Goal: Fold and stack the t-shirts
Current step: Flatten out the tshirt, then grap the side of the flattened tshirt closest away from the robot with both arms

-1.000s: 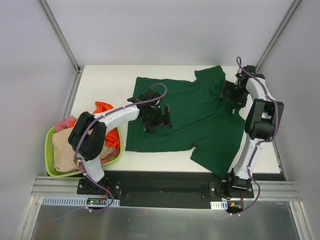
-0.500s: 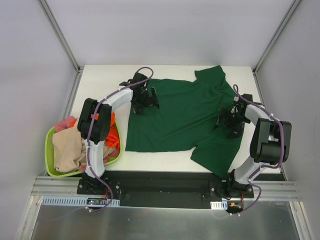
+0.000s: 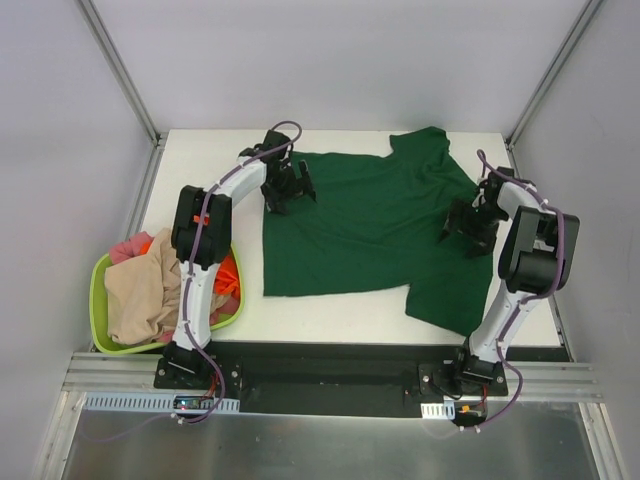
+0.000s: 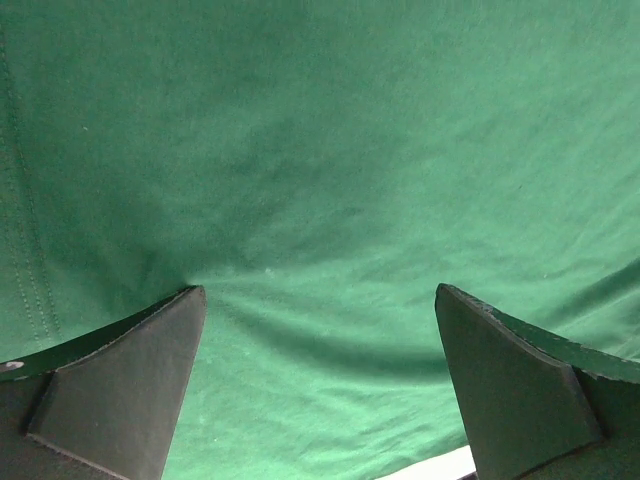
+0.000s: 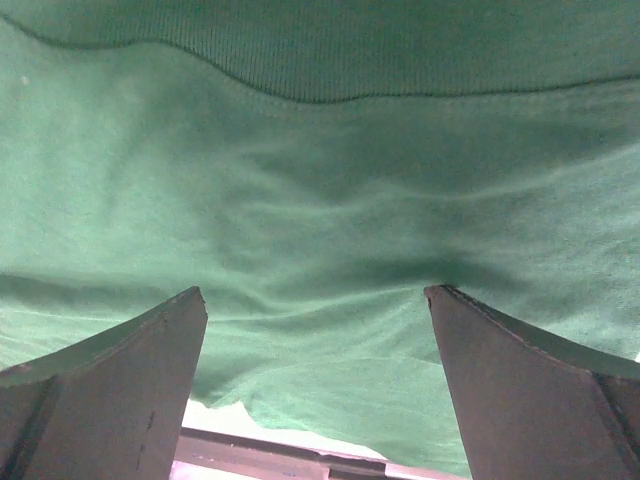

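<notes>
- Across the middle of the table (image 3: 200, 160) lies the dark green t-shirt (image 3: 370, 225), spread flat, we judge for smoothing before folding.
- By the table's near-left corner, the basket (image 3: 97, 300) keeps the other t-shirts (image 3: 140, 295) waiting.
- Toward the table's far-left, our left gripper (image 3: 287, 190) presses the cloth with jaws apart.
- Toward the table's right edge, our right gripper (image 3: 468, 225) does likewise, with cloth under both.

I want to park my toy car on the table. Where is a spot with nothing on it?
Biggest bare patch: the far left corner of the table, between the basket and the dark green t-shirt. A narrower strip runs along the near edge, below the shirt's hem. Middle and right are crowded: the shirt covers them, left gripper and right gripper on it.
</notes>
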Available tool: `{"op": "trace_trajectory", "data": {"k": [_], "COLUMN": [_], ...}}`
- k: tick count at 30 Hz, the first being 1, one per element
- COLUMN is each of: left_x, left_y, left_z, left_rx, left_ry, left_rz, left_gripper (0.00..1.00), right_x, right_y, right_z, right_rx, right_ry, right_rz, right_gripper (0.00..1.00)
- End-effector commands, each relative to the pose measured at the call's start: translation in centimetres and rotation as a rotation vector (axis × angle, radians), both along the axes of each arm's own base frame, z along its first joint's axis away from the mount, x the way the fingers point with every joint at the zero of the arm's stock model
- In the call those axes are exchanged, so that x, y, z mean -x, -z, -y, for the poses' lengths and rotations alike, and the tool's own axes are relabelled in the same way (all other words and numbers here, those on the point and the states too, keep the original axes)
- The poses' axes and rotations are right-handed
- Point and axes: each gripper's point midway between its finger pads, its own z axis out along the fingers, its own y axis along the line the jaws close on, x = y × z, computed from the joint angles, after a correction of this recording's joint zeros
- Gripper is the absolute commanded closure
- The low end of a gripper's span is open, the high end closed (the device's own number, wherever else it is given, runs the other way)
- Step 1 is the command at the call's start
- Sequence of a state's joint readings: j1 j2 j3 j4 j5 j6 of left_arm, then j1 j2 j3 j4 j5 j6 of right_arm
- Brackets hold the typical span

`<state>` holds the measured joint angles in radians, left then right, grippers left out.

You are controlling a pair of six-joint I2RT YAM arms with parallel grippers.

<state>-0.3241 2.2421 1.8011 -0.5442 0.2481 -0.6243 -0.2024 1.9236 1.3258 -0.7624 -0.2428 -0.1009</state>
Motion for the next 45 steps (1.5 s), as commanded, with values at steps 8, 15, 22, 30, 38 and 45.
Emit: {"op": "trace_trajectory", "data": {"k": [8,15,22,30,38,45], "left_x": [-4.8,-0.3,11.0,20.1,20.6,21.8], "left_y": [0.6,-6.7,-10.6,-4.7,-2.0,0.8], "left_z": [-0.4,0.4,-2.2,-5.7,-5.1,-5.7], "left_rx": [0.048,0.031,-0.121,-0.204,-0.260,-0.324], "left_ry": [-0.025,0.098,0.082,-0.056,-0.056,-0.030], "left_rz": [0.018,0.136,0.209,0.042,-0.032,-0.111], "left_gripper": [0.01,0.01,0.01,0.06,0.32,0.44], "right_x": [-3.4,-1.3,4.9,10.0,10.5,10.8], "right_y": [-2.2,-9.3,-12.6,-10.1,-9.5,-8.3], "right_z": [1.5,0.7,-0.1,-0.8,-1.0,-0.2], "right_rx": [0.048,0.078,0.097,0.081,0.073,0.124], "right_ry": [-0.052,0.039,0.233,0.316,0.293,0.290], "right_rz": [0.087,0.303,0.427,0.454,0.445,0.405], "right_gripper": [0.04,0.04,0.04,0.04,0.04,0.04]}}
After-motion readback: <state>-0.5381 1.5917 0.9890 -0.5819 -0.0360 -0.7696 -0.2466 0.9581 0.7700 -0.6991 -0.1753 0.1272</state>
